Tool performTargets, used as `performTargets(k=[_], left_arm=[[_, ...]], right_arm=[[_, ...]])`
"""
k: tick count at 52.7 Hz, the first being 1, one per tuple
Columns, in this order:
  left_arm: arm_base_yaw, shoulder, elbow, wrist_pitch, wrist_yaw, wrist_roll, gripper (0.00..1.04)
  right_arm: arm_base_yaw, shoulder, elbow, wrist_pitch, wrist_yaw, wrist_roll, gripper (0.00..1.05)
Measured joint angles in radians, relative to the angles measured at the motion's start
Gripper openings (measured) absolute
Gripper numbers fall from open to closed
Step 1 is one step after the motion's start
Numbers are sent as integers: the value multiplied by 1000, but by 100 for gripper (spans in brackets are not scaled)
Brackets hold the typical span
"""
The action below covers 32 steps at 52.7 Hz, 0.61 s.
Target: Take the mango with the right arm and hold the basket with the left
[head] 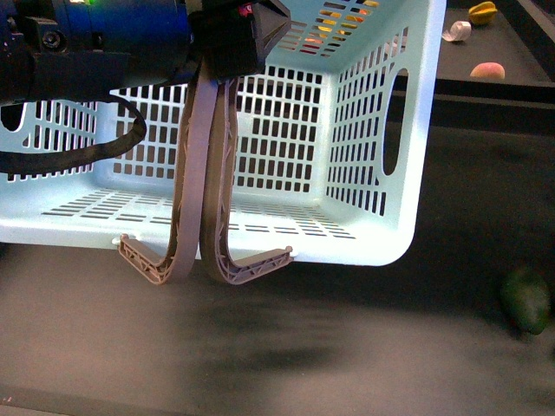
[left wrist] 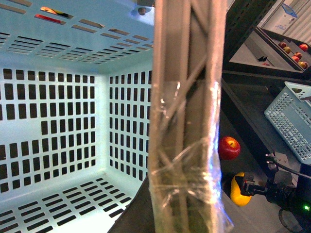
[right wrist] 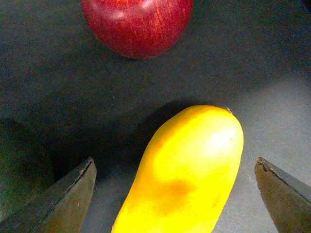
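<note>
Mango [right wrist: 187,170] lies on the dark table [right wrist: 272,58] beside a red apple [right wrist: 137,24], between the spread fingers [right wrist: 63,199] of the right gripper [right wrist: 175,196]; the left gripper [head: 227,52] pinches the turquoise basket [head: 364,234].

Blue-and-black left arm [head: 113,35], looping black cable [head: 87,152], dark wedge-tipped right tool [right wrist: 175,170].

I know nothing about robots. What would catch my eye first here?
The big turquoise basket fills the front view, held in the left gripper. In the right wrist view a bright yellow mango lies between the fingers of the open right gripper, with a red apple just beyond.
</note>
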Motion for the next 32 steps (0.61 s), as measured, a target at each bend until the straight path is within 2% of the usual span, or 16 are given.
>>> performTargets(k=[32], left_arm=[[0, 0, 0, 0, 0, 0, 9]], right_arm=[[5, 149, 104, -38, 39, 26, 97]])
